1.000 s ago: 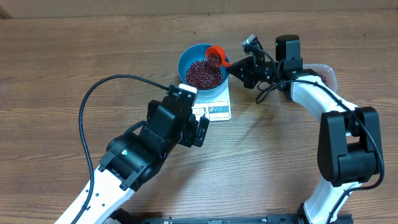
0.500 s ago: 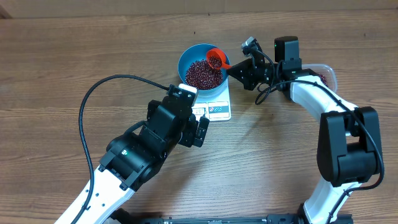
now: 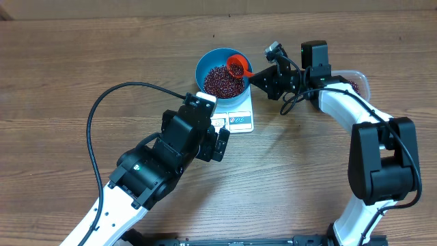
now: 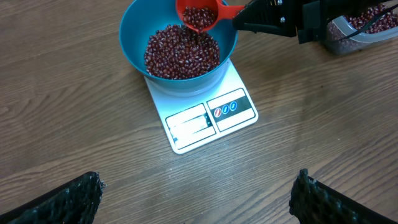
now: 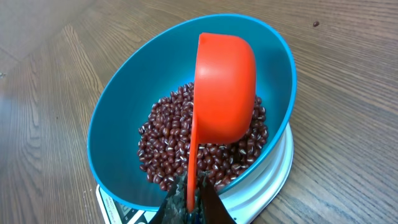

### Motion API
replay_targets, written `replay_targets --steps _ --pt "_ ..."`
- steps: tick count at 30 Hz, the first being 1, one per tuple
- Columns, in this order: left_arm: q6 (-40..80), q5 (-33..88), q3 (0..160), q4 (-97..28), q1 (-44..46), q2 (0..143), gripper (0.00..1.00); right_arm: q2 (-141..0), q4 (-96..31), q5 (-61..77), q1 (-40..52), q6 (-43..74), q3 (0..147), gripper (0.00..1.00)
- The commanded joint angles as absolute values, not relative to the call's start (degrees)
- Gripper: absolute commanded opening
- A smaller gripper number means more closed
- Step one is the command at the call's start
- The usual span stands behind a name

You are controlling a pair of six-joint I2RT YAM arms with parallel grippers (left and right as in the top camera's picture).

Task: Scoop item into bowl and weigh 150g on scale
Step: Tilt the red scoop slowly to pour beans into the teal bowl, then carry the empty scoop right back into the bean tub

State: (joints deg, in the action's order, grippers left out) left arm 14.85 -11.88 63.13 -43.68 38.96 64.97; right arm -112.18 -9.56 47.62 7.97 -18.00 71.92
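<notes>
The blue bowl (image 3: 203, 65) (image 4: 134, 25) (image 5: 124, 124) stands on the white scale (image 3: 240, 121) (image 4: 211, 118) (image 5: 273, 168) and holds a heap of dark red beans (image 3: 220, 82) (image 4: 180, 53) (image 5: 168, 143). My right gripper (image 3: 256, 75) (image 5: 191, 202) is shut on the handle of a red scoop (image 3: 236, 65) (image 4: 198, 14) (image 5: 224, 87), which is tilted over the bowl's right side with beans in it. My left gripper (image 3: 217, 139) (image 4: 196, 193) hangs open over bare table just in front of the scale, nothing between its fingers.
A clear plastic tub (image 3: 355, 82) (image 4: 364, 28) with more beans sits to the right, behind my right arm. A black cable (image 3: 102, 109) loops over the table at the left. A stray bean (image 5: 316, 24) lies beyond the bowl.
The red scoop has rolled a little over the bowl's right side. The left arm has stayed where it was.
</notes>
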Motion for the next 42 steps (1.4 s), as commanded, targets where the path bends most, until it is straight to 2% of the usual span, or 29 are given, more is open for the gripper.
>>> replay_targets --steps 1,15,21,26,35,42 --pt "15.62 -12.58 63.16 -43.48 38.59 65.25 1.0 -112.62 -9.69 48.27 8.29 -18.04 72.38 0.04" --pt "15.62 -12.58 63.16 -43.48 38.59 65.25 1.0 -112.62 -10.07 51.59 8.29 -17.8 72.38 0.04" --pt "15.59 -12.58 63.16 -43.48 38.59 65.25 1.0 -112.55 -10.0 54.02 8.05 -2.35 72.38 0.04" --pt "15.62 -12.58 63.16 -43.48 38.59 65.25 1.0 -111.44 -10.52 58.22 7.75 0.71 72.38 0.04" --pt "15.62 -12.58 63.16 -43.48 38.59 65.25 0.99 -99.55 -18.81 58.17 6.52 1.76 72.4 0.04" --pt "15.62 -12.58 63.16 -43.48 38.59 65.25 1.0 -91.29 -29.23 58.17 -0.32 2.17 72.38 0.04"
